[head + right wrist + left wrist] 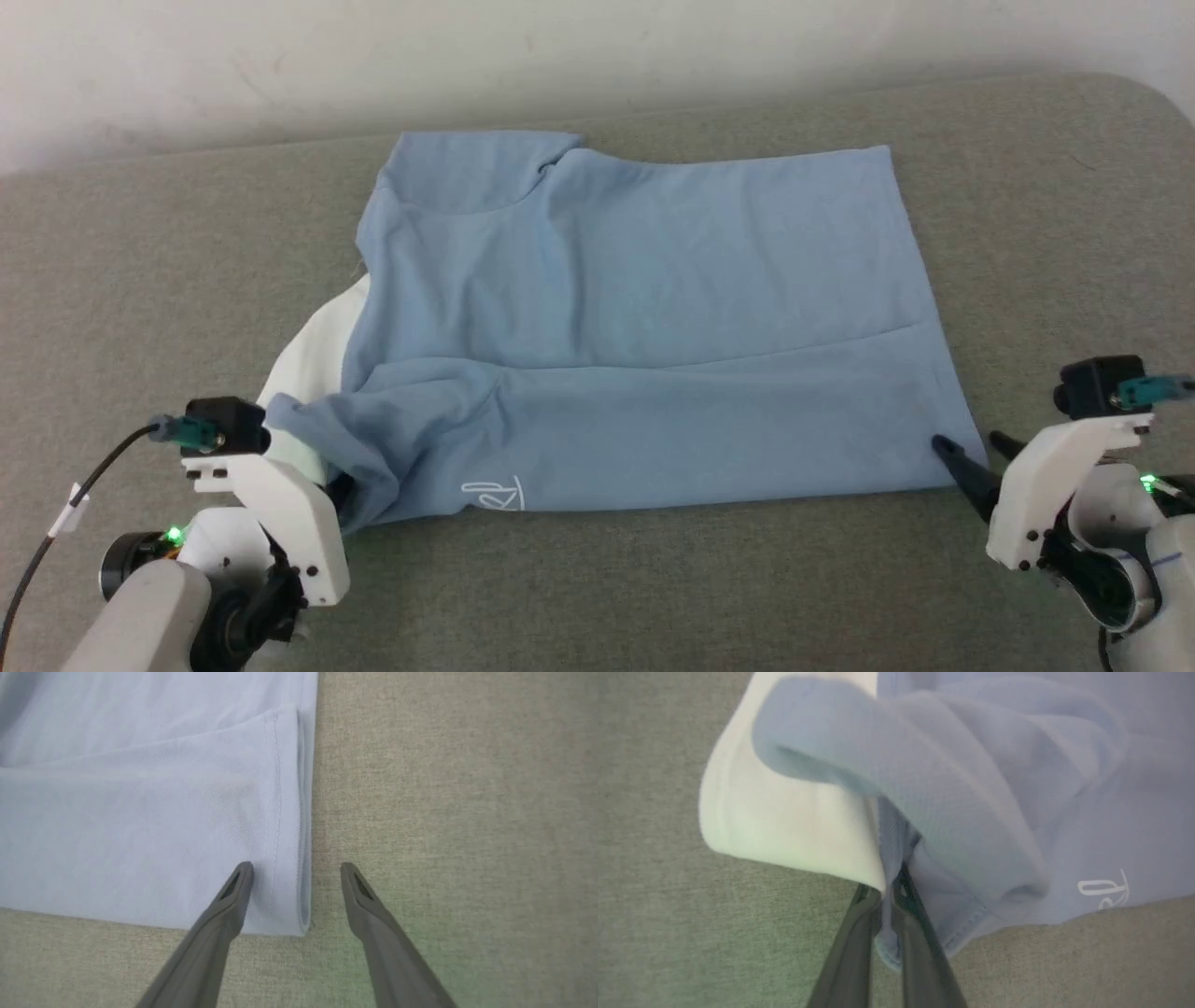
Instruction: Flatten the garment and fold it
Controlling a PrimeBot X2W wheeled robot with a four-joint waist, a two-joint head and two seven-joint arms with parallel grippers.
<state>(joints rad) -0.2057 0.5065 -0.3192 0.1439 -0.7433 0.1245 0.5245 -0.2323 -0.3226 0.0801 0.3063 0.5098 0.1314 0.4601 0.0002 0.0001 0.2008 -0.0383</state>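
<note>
Both left fingers point(850, 952) pinch the garment's point(635, 308) bunched corner, arm point(149, 607) low; right fingers point(219, 924) spread astride its hem

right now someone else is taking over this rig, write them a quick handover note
Left gripper: shut on the bunched near-left corner of the shirt.
Right gripper: open, straddling the near-right corner, one finger over cloth, one over the table.
Done: shirt spread on the table, right side flat, near strip folded over.
To do: smooth the rumpled left end, where a white part shows, then finish folding.
</note>
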